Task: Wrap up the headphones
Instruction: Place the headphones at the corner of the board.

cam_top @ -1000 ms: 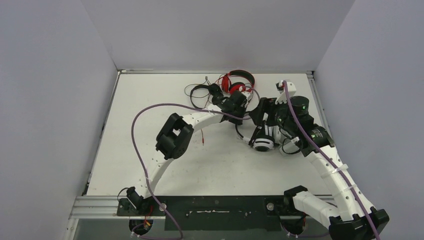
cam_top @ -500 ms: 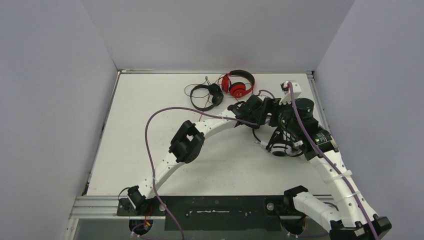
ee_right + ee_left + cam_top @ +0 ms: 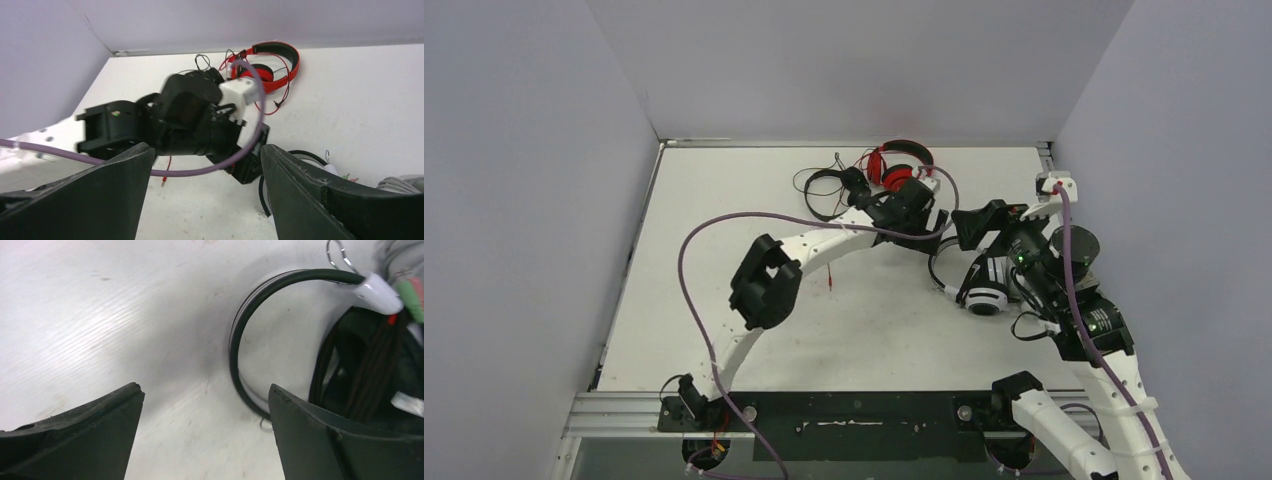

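Both claws stand released, grasping nothing. The left claw [image 3: 204,390] hangs low over the desk [image 3: 714,190], right of centre. Its two dark fingers [image 3: 80,435] are spread wide, with white surface and part of a black headband between them.

Just to the right of that claw lie the white-and-black headphones [image 3: 984,292], resting on the desk under the right arm's wrist. In the left wrist view their thin black headband [image 3: 240,335] curves across the desk and ends in a white piece. A bunch of dark cable [image 3: 367,375] is gathered beside it, and green and pink plugs [image 3: 412,295] show at the right edge.

The right claw [image 3: 206,147] is held above the desk and points left, its fingers also wide apart. Past them the left arm's wrist [image 3: 190,117] fills the view — near, though I cannot tell whether the two touch.

At the far side of the desk, about the middle, lie the red headphones [image 3: 906,165]. The all-black headphones [image 3: 829,192] sit just to their left — thin loose cables stray around both pairs.
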### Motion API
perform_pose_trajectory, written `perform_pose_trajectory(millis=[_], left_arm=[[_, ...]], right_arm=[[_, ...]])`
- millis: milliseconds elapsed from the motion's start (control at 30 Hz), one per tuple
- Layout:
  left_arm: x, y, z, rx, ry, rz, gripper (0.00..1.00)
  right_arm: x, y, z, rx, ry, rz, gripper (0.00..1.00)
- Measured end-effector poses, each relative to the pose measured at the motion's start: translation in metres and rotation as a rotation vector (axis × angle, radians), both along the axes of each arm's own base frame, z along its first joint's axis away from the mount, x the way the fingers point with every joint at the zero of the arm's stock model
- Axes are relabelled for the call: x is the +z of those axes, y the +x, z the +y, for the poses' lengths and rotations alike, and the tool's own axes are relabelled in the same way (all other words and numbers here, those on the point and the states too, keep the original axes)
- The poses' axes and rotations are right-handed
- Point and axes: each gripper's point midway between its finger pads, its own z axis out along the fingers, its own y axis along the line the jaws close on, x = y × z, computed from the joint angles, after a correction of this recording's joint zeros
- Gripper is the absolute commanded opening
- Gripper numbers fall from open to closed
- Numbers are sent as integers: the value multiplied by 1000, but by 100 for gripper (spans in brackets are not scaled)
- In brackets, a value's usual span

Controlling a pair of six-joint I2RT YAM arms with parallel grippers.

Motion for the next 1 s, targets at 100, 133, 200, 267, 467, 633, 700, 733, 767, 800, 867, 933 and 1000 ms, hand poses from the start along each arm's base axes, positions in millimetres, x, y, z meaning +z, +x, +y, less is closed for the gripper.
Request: perform_pose_trajectory(millis=[100,133,200,267,467,633,700,733,767,800,867,933,1000], left_arm=[[46,2,31,62,-11,-33,97],[65,4,42,87,-23,-47,97],[96,8,62,135,-60,-70,97],[127,17,90,184,-90,-103,97],[134,48,206,403,-101,-131,97],[94,65,263,538,-30,-60,86],[85,71,273,574,-7,-55,79],[80,73,277,588,4,-51,78],[75,76,280,603,15,-47,78],[70,79,283,617,24,-41,77],[60,87,288,648,41,-33,72],[53,96,293,679,55,-31,70],[47,105,297,711,61,-30,64]], right_arm=[[8,-3,-3,-12,21,-35,80],[10,-4,-3,-14,27,-44,80],[13,-4,-3,-17,35,-53,80],[13,-3,-3,-18,39,-51,80],[1,-1,-2,-20,49,-24,80],[-10,0,0,-23,57,4,80],[-12,0,0,-23,58,8,80],[-13,1,0,-23,57,11,80],[-13,2,0,-22,57,11,80],[-13,3,1,-22,56,12,80],[-13,4,1,-21,56,11,80],[-14,4,1,-22,54,14,80],[-14,5,1,-22,53,14,80]])
